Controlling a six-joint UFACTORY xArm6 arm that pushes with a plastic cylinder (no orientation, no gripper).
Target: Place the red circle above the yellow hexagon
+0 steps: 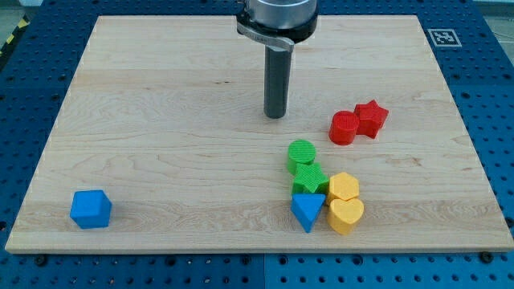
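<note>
You've got the wooden board [161,120] filling the view, and my tip [275,116] sits just above centre, touching no block; there's no gripper, only the bare rod. The blue block [90,209] is alone at lower left. The red circle [344,127] touches the red star [371,118], up and right of the yellow hexagon [344,187]. Around the hexagon: green circle [302,153], green star [309,177], blue triangle [307,210], yellow heart [346,215].

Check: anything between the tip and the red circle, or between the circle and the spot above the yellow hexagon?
Nothing visible. My tip has bare board between it and the red circle. The red star touches the circle's far side. Board above the yellow hexagon is open.
</note>
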